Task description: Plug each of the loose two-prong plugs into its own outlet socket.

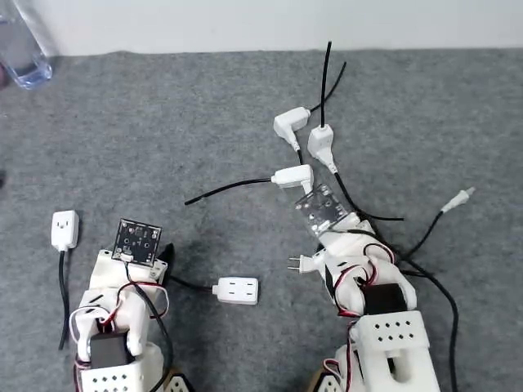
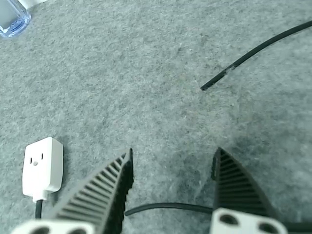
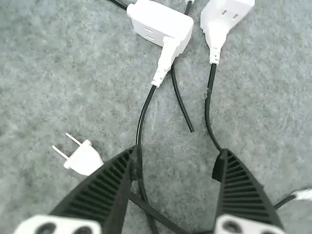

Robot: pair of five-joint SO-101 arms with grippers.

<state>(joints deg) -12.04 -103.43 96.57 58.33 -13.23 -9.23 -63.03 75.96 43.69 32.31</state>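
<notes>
Your loose plug (image 3: pixel 83 157) lies on the table (image 1: pixel 204 106) just beside the right jaws, prongs free. Second plug (image 1: pixel 462 196) sits well apart, to that arm's right. Three sockets (image 1: pixel 292 175) cluster ahead. The left jaws sit near another socket (image 2: pixel 43 168). Both pairs spread, empty.

Black cords (image 3: pixel 207 105) under right pincer (image 3: pixel 178 152)

Plugs (image 3: pixel 84 157) white, outlet sockets (image 2: pixel 43 166) white, cords (image 3: pixel 207 107) black. Table (image 1: pixel 204 106) grey, fuzzy weave. Jaws black, ribbed. Arm bodies (image 1: pixel 392 331) white.
</notes>
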